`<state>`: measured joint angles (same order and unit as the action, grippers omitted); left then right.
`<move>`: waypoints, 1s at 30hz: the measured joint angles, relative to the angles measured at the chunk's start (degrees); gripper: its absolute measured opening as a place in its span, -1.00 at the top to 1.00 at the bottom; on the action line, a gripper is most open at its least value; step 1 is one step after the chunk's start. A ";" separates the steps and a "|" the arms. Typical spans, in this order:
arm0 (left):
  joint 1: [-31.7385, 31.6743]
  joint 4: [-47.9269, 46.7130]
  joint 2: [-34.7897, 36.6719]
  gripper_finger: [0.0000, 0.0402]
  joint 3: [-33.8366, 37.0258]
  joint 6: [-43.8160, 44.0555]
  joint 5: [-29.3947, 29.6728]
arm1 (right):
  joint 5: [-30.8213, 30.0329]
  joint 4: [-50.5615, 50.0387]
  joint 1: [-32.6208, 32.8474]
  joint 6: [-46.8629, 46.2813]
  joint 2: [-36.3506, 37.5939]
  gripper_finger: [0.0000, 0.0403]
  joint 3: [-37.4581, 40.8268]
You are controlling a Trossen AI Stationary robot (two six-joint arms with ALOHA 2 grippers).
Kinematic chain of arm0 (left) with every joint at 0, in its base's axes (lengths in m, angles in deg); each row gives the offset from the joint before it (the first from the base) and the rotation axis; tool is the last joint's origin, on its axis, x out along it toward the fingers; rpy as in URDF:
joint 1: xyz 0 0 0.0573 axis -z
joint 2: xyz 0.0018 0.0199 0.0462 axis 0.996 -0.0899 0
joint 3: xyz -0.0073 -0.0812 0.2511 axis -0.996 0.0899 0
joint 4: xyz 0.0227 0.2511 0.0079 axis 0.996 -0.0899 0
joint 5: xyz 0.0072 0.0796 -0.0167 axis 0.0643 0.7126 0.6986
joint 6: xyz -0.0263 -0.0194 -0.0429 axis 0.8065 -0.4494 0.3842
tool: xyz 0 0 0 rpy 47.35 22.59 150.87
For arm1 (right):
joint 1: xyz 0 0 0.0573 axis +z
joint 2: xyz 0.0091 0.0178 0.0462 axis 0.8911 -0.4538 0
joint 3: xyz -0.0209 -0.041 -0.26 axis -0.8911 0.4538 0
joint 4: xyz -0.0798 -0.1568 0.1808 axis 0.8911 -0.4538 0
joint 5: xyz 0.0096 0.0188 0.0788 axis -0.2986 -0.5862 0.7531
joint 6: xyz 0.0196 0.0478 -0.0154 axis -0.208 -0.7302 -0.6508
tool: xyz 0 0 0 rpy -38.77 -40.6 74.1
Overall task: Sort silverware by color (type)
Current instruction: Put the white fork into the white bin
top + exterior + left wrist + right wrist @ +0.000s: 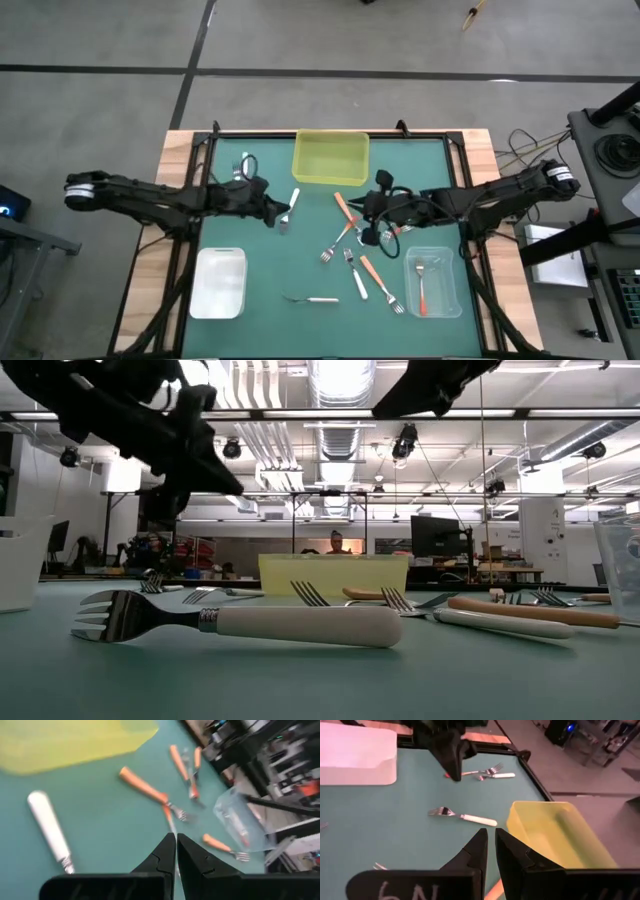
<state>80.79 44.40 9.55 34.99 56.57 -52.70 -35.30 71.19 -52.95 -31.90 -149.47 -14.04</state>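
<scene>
Forks lie scattered on the green mat below the yellow bin [331,158]: a white-handled fork [290,204] beside the left gripper [281,213], orange-handled forks [346,212] near the right gripper [368,222]. Both grippers' jaws are pressed together, empty. Risk: closed fingers descending could knock forks askew or mix colours. "6N" is written on the right wrist

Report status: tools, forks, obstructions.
Left tool shut, empty, beside white fork. Right tool shut, empty, over orange forks. One fork in clear bin. Nothing blocking.
</scene>
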 joint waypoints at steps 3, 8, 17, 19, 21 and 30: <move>0.00 -4.95 -4.23 1.00 -2.74 1.67 0.00 | 0.09 0.04 0.02 1.32 2.57 0.86 1.50; -0.10 -22.82 -11.75 1.00 -11.83 -0.45 1.44 | -0.12 0.01 0.00 2.99 7.17 0.86 3.78; -0.20 -35.23 -22.85 1.00 -20.71 -3.67 4.76 | -0.15 0.96 0.00 1.90 14.58 0.86 9.55; -0.46 -35.63 -24.93 1.00 -22.18 -3.98 4.80 | -0.15 1.25 0.00 1.69 15.77 0.86 9.97; -0.91 -35.78 -26.91 1.00 -23.83 -4.40 5.10 | -0.17 1.19 0.00 1.19 16.31 0.86 10.13; -2.85 -38.78 -33.19 1.00 -29.27 -8.13 5.26 | -0.15 1.20 0.00 1.04 15.39 0.86 10.13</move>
<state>77.94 5.62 -23.64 5.72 48.44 -47.44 -35.45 72.39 -52.95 -30.86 -134.08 -3.92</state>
